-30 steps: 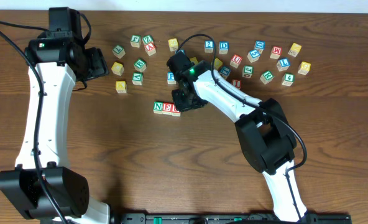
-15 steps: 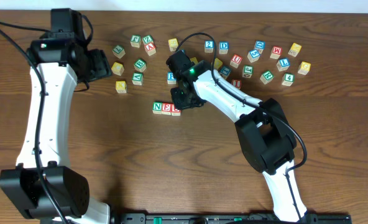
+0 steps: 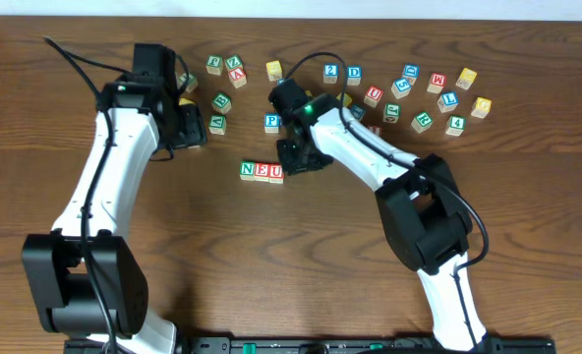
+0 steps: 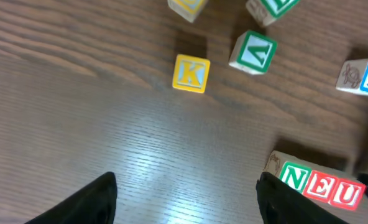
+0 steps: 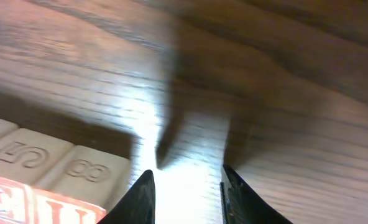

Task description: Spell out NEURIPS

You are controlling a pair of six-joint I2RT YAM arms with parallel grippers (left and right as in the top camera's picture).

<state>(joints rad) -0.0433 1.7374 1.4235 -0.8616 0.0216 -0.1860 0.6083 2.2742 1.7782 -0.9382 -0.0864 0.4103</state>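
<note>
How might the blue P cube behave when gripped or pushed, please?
The blue P cube looks wooden, so probably stiff and light. Its flat faces suggest it would slide, not roll, across the table. Being small, it may twist if pinched off-centre.

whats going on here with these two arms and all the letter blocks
Two robot arms are laying out a word on a brown wooden table. A small wooden green N cube, red E cube and red U cube sit touching in a row. The right gripper hangs just beside the red U cube, open and empty. The left gripper hovers open near a yellow K cube, holding nothing. A blue P cube and other letter cubes lie scattered beyond.
</note>
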